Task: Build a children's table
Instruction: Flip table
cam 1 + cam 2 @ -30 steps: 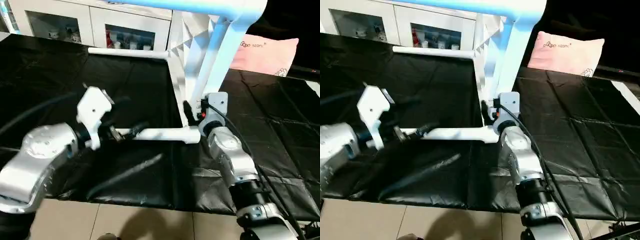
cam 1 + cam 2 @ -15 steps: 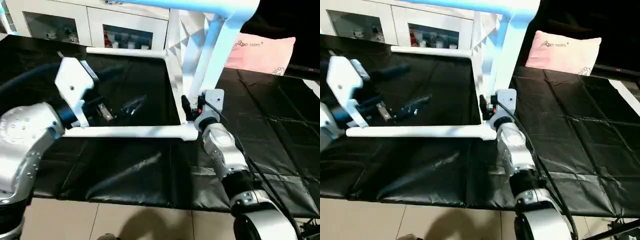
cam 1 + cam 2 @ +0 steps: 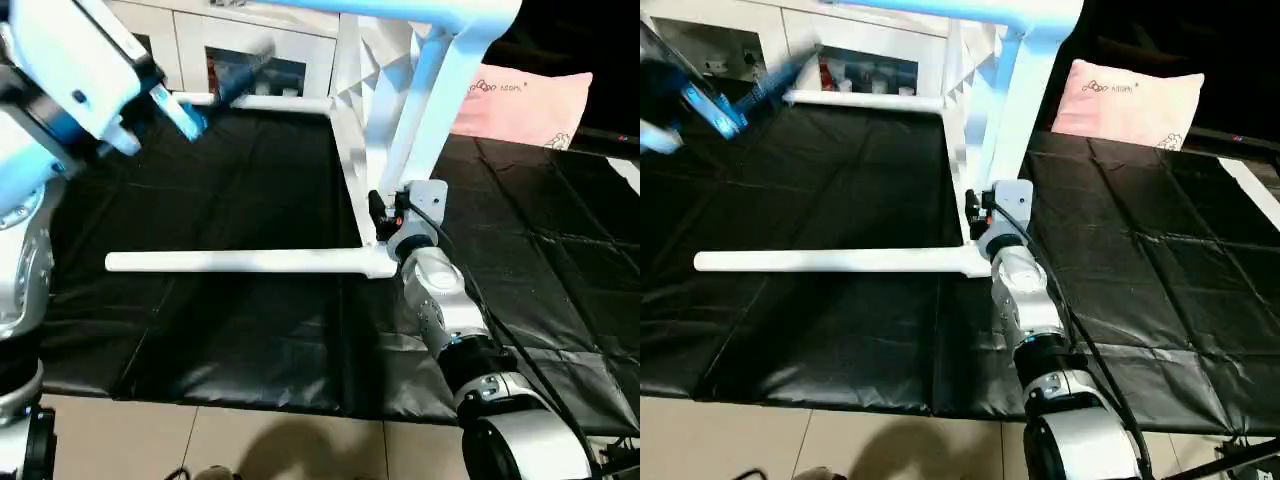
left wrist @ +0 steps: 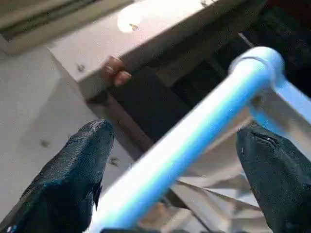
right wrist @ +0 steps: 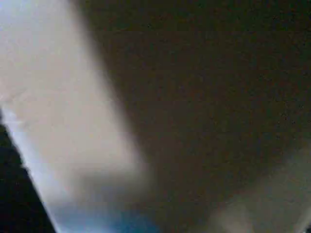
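The white tabletop (image 3: 352, 160) stands on its edge on the black sheet, its ribbed underside (image 3: 378, 62) facing left. Legs stick out of its corner sockets. The near leg (image 3: 235, 262) runs level to the left just above the sheet, and the far leg (image 3: 270, 103) runs left too. The tabletop's edge (image 3: 432, 95) slants upward, and another (image 3: 400, 10) leg crosses the top. My left gripper (image 3: 225, 93) is raised high at the far left, open and holding nothing. In the left wrist view its fingers (image 4: 73, 170) spread wide before a leg (image 4: 194, 131). My right gripper (image 3: 385, 215) has just closed at the tabletop's near corner.
A black sheet (image 3: 200, 190) covers the work surface, with tiled floor (image 3: 250, 445) along its front edge. A white glass-door cabinet (image 3: 245, 55) stands behind, and a pink pillow (image 3: 525, 105) lies at the back right.
My left gripper has let go of the near leg's end and risen up and away to the far left. The near leg stays level in its socket. The right arm has held still.
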Controlling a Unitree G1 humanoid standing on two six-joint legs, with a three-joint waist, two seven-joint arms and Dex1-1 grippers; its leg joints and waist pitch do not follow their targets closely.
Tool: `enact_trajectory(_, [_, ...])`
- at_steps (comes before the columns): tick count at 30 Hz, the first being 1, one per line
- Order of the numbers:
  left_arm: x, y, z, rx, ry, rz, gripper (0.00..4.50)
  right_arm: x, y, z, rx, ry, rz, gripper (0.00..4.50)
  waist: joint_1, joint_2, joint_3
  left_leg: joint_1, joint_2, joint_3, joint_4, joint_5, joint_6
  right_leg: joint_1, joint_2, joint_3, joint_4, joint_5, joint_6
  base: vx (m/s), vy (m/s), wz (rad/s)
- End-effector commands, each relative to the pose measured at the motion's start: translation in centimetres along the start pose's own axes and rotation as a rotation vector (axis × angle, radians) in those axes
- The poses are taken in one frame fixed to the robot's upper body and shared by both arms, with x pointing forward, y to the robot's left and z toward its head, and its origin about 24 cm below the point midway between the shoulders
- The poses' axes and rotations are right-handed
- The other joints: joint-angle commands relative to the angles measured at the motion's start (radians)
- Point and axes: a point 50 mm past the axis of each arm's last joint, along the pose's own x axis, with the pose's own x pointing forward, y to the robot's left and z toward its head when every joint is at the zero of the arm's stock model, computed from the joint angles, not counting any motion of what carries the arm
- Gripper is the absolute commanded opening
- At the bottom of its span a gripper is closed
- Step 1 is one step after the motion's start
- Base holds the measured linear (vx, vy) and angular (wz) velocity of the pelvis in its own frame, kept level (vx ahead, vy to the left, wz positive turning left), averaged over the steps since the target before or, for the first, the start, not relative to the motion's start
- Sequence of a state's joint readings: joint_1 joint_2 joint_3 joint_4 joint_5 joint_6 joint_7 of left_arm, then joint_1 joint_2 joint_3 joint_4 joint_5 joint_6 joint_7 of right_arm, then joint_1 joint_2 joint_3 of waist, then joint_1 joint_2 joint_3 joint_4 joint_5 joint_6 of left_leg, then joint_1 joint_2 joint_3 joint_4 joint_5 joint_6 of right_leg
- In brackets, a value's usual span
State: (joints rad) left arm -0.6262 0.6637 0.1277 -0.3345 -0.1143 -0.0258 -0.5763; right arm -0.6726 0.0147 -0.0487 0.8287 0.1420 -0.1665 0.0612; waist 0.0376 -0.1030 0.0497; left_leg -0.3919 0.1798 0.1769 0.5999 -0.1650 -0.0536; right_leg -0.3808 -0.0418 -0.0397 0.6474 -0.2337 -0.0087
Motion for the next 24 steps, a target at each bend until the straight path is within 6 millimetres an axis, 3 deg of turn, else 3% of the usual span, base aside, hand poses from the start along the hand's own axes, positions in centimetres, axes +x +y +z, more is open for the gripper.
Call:
enact_trajectory(1, [0.3,0.7,0.7,0.101,-0.026,0.023,4.5,0.2,-0.6,0.4,-0.019,-0.01,-0.017,1.98,0.004,0.035,-0.058,0.03,0.054,-0.016,-0.07,-0.195,-0.085,0.03,-0.085,0.049,-0.063,-0.01,-0.146,0.0,0.0,0.0])
enact_trajectory(3, [0.5,1.1,0.7,0.207,-0.033,0.03,4.5,0.2,-0.7,0.5,-0.021,-0.013,-0.02,1.98,0.004,0.036,-0.057,0.029,0.054,-0.018,-0.071,-0.212,-0.087,0.028,-0.085,0.049,-0.066,-0.034,-0.144,0.0,0.0,0.0])
enact_trajectory(7, [0.1,1.7,-1.8,0.346,0.159,0.005,4.5,0.3,-0.6,0.8,-0.038,-0.027,-0.012,1.98,0.003,0.038,-0.057,0.033,0.055,-0.018,-0.071,-0.224,-0.092,0.024,-0.088,0.05,-0.064,-0.053,-0.144,0.0,0.0,0.0])
enact_trajectory(16, [-1.0,4.1,-4.4,0.503,0.339,0.047,4.5,0.3,-0.3,1.7,-0.104,-0.076,0.034,1.97,0.005,0.041,-0.06,0.03,0.053,-0.017,-0.068,-0.175,-0.079,0.027,-0.086,0.048,-0.057,0.037,-0.17,0.0,0.0,0.0])
enact_trajectory(17, [-1.2,4.5,-4.6,0.519,0.355,0.059,4.21,0.3,-0.2,1.8,-0.115,-0.087,0.041,1.96,0.006,0.043,-0.059,0.031,0.052,-0.017,-0.068,-0.184,-0.079,0.026,-0.087,0.048,-0.058,0.024,-0.168,0.0,0.0,0.0])
enact_trajectory(21, [-1.1,4.8,-4.6,0.524,0.353,0.077,4.14,0.2,-0.3,2.3,-0.144,-0.108,0.055,1.96,0.009,0.047,-0.061,0.032,0.056,-0.018,-0.067,-0.157,-0.081,0.027,-0.089,0.048,-0.052,0.07,-0.183,0.0,0.0,0.0])
enact_trajectory(24, [-0.9,4.6,-4.8,0.507,0.351,0.062,3.74,0.2,-0.6,3.0,-0.184,-0.133,0.067,1.96,0.013,0.046,-0.063,0.031,0.054,-0.016,-0.064,-0.128,-0.074,0.031,-0.088,0.048,-0.049,0.116,-0.186,0.0,0.0,0.0])
